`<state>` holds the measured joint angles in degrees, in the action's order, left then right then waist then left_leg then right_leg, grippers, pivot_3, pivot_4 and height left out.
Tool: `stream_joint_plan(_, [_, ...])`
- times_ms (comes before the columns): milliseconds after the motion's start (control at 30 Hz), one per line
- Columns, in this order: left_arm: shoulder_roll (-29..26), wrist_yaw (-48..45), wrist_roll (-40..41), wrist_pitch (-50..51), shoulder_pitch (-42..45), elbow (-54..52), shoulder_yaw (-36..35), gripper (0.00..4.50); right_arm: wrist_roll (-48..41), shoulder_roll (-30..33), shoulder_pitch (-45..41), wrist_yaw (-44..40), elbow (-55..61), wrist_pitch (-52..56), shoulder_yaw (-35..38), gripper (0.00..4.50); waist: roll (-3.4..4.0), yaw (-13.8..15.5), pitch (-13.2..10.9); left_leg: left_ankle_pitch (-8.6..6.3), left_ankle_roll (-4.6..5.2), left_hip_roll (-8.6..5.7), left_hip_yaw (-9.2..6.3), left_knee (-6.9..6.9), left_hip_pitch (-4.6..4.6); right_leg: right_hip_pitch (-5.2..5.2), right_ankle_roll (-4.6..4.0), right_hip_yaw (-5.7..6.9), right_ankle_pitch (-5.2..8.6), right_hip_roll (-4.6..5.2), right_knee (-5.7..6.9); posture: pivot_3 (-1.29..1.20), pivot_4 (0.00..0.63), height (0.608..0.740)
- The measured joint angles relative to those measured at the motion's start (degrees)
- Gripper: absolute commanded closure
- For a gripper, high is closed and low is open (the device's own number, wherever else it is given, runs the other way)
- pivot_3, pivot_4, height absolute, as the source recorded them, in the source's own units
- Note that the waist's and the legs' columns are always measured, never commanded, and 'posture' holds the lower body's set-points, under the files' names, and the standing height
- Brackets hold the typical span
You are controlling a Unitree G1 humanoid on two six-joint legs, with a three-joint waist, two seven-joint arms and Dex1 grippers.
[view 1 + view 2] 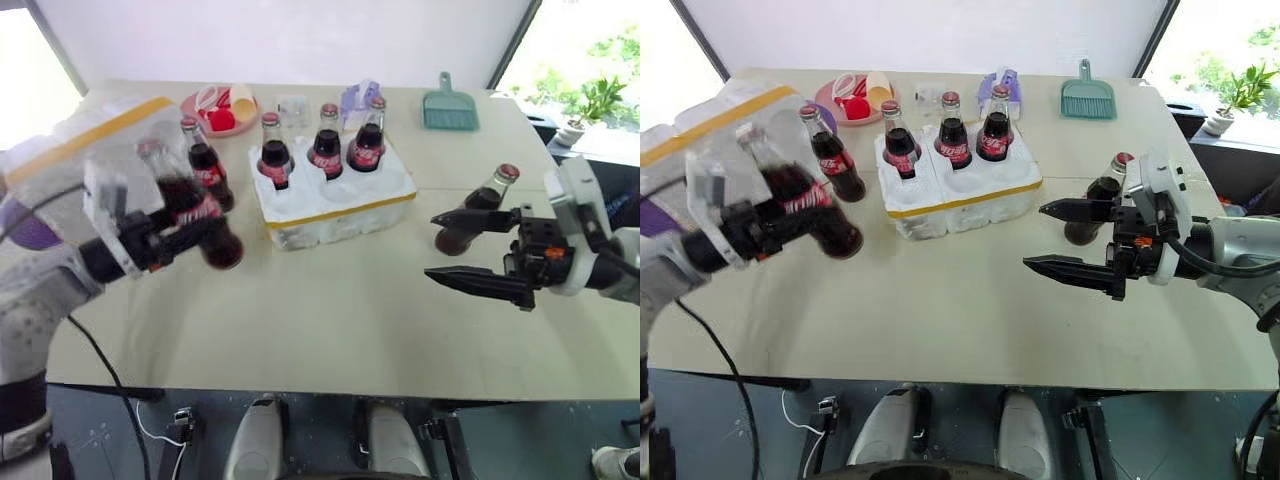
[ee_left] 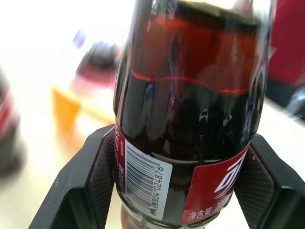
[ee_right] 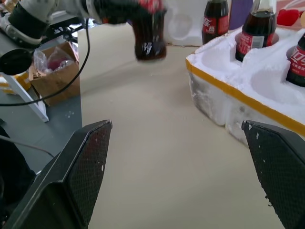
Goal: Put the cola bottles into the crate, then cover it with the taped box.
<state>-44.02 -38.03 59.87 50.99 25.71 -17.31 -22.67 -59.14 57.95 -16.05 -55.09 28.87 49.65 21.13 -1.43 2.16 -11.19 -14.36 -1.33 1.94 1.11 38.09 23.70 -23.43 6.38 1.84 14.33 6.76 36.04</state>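
Three cola bottles [image 1: 327, 140] are already sitting in the back wells of the crate [image 1: 335, 205], leaving the front row free. The left gripper [image 1: 190, 236] is clamping a fourth bottle [image 1: 190, 205] by its labelled body, tilted, neck leaning toward eleven o'clock, clear of the desk [image 1: 330, 310]. From it the crate is lying toward two o'clock, but the right arm is nearer the free wells. The right gripper [image 1: 1065, 238] is hanging wide and holding nothing, another bottle [image 1: 1102, 205] just behind it.
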Motion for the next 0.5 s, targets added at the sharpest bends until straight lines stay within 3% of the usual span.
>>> stream_joint_plan(200, [9.34,1.26,-3.08,-0.75,16.08,7.47,10.9,1.73,-0.07,-0.29,1.03,1.8,0.32,-0.04,0.45,0.0,0.0,0.09,0.0,0.0,0.01,-0.06,0.01,-0.01,0.04,0.0,0.32,-0.02,-0.17,-0.01,-0.02,0.0,0.15,0.736])
stream_joint_plan(367, [17.96,-1.61,-16.41,-9.84,24.77,19.18,22.6,1.73,-0.2,-0.78,3.59,4.02,1.3,-0.05,2.35,0.0,0.0,0.04,0.0,0.01,0.02,-0.06,0.01,-0.02,0.04,-0.03,0.32,-0.01,-0.17,-0.02,-0.02,0.0,0.15,0.736])
stream_joint_plan(500, [23.21,-1.07,-27.07,-18.55,29.74,31.4,27.41,1.73,-0.59,-2.0,5.21,5.65,2.71,-0.09,2.72,0.0,-0.01,-0.13,-0.01,0.0,0.02,-0.06,0.02,-0.02,0.06,-0.08,0.32,-0.03,-0.17,-0.02,-0.03,0.0,0.15,0.736])
